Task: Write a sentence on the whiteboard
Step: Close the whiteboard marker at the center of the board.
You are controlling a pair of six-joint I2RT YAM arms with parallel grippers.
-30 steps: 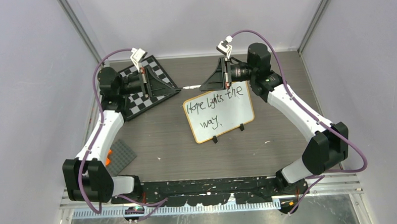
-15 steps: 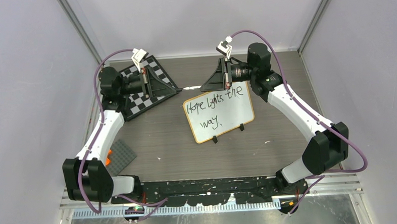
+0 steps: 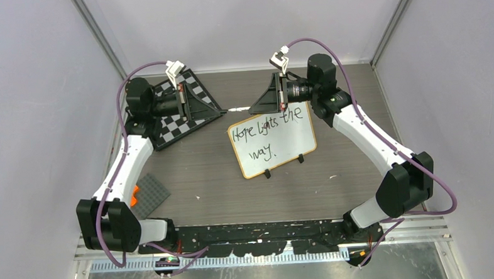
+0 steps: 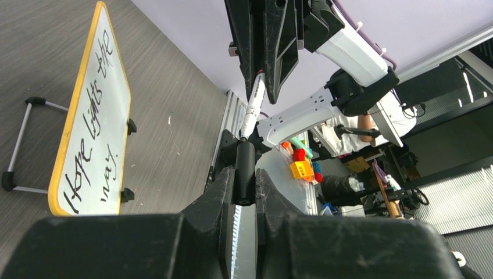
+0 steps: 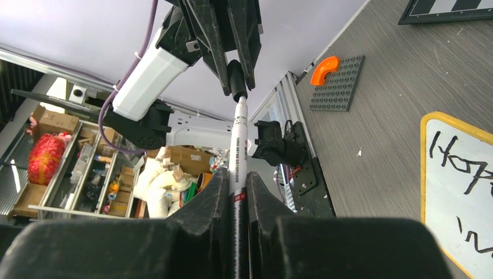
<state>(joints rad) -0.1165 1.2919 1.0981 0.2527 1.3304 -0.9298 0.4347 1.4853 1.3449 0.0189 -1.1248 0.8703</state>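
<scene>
The whiteboard [image 3: 273,141] lies at mid-table with "Hope lights the way." written on it. It also shows in the left wrist view [image 4: 87,116] and the right wrist view [image 5: 459,174]. My two grippers face each other above the board's far edge. My left gripper [image 3: 221,110] [image 4: 245,174] is shut on the black marker cap [image 4: 245,163] [image 5: 235,78]. My right gripper [image 3: 252,108] [image 5: 237,174] is shut on the white marker body [image 5: 238,139] [image 4: 253,110] [image 3: 237,108]. The marker's tip end meets the cap.
A black-and-white chessboard [image 3: 168,127] lies under my left arm at the back left. A grey studded baseplate [image 3: 149,194] [image 5: 337,81] with an orange curved piece [image 5: 324,68] lies at the near left. Grey walls enclose the table.
My left arm has shifted slightly to the right. The marker, the cap and my right arm stay where they were.
</scene>
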